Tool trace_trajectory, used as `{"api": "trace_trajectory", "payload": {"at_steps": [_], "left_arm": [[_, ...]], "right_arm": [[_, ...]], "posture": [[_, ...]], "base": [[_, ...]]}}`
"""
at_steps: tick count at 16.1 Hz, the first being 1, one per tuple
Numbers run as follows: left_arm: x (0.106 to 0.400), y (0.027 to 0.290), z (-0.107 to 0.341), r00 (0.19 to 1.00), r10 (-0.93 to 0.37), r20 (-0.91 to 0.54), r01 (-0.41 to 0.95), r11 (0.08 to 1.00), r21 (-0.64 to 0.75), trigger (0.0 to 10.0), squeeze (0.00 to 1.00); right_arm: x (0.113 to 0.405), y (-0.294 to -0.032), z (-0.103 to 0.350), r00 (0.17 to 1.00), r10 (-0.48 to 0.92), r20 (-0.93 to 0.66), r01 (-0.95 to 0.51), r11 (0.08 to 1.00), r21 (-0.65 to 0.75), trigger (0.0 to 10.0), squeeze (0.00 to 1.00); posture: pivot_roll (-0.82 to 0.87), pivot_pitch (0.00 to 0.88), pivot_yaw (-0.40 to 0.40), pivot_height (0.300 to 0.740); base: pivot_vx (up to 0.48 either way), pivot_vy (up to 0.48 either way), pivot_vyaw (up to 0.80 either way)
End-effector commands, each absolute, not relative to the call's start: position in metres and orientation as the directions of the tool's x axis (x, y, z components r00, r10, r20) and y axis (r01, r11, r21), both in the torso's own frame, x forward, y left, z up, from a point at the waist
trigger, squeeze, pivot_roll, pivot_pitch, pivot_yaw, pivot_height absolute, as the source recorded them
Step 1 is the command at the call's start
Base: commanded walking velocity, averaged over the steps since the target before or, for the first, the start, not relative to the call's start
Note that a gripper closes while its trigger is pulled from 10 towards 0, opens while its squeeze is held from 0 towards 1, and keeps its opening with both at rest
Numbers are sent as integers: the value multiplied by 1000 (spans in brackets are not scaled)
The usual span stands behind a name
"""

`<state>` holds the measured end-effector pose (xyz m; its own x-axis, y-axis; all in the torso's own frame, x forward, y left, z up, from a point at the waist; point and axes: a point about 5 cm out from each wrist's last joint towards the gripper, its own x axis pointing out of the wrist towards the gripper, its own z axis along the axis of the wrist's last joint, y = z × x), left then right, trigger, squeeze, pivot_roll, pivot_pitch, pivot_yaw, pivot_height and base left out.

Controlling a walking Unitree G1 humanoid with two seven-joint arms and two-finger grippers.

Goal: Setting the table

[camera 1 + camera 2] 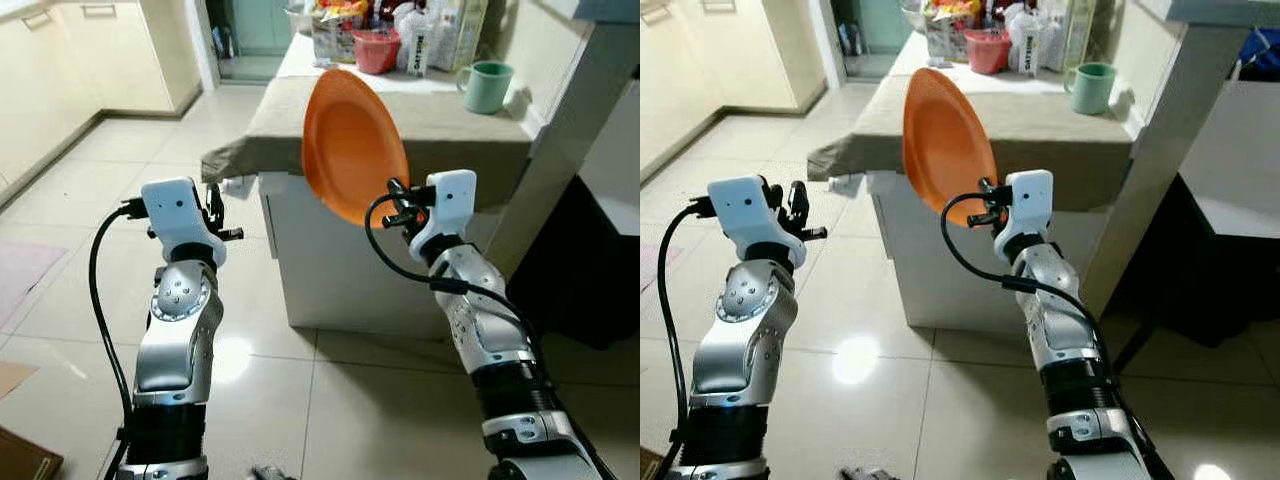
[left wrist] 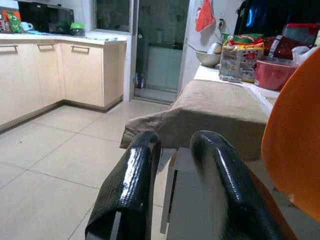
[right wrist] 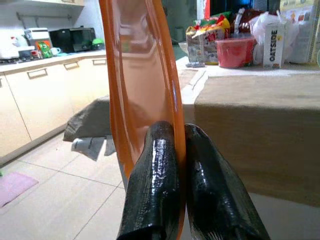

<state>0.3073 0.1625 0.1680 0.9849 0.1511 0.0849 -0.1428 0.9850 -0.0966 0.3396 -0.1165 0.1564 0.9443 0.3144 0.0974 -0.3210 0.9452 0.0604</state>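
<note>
Silver arms nearest, both raised in front of the body over pale glossy floor tiles (image 1: pixel 330 400). Left gripper (image 2: pixel 172 150) empty, held up at the robot's left, short of the table; its two black fingers (image 2: pixel 130 185) stand a narrow gap apart with nothing between them. Right gripper (image 3: pixel 175 137) pinched tight on the lower rim of an orange plate (image 1: pixel 352 142), one finger on each face of the rim, pads (image 3: pixel 152 175) almost meeting through it. Plate stands on edge, nearly upright, tilted slightly, in the air just before the near edge of the table (image 1: pixel 440 130) and not touching it. Table covered with a tan cloth (image 1: pixel 250 150) that hangs in a loose fold off the near left corner; white base below. Further along the top, on the right side, a green mug (image 1: pixel 487 86) stands apart from the rest. At the far end, a cluster: red bowl (image 1: pixel 376 50), white carton (image 3: pixel 274 42) with dark lettering, snack packets (image 2: pixel 241 55) and bags, too crowded to sort. Beyond, on the left, cream kitchen cabinets (image 2: pixel 75 70) with a black microwave (image 2: pixel 47 19) on the counter.
</note>
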Motion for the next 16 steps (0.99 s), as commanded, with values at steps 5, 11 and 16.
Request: {"api": "trace_trajectory", "payload": {"at_steps": [5, 11, 16], "left_arm": [[307, 161, 171, 982, 159, 102, -151, 985, -85, 10000, 0], [309, 158, 170, 985, 144, 98, -137, 988, -77, 10000, 0], [309, 158, 170, 984, 147, 98, -141, 988, -68, 10000, 0]], "right_arm": [[341, -123, 216, 896, 313, 315, -324, 946, -18, 0, 0], [338, -121, 212, 896, 310, 319, -320, 947, -23, 0, 0], [336, -118, 204, 900, 316, 300, -326, 945, -17, 0, 0]], "posture": [[-115, 0, 69, 740], [-115, 0, 74, 740], [-118, 0, 77, 740]], "base": [[0, -475, 0], [0, -472, 0], [0, -462, 0]]}}
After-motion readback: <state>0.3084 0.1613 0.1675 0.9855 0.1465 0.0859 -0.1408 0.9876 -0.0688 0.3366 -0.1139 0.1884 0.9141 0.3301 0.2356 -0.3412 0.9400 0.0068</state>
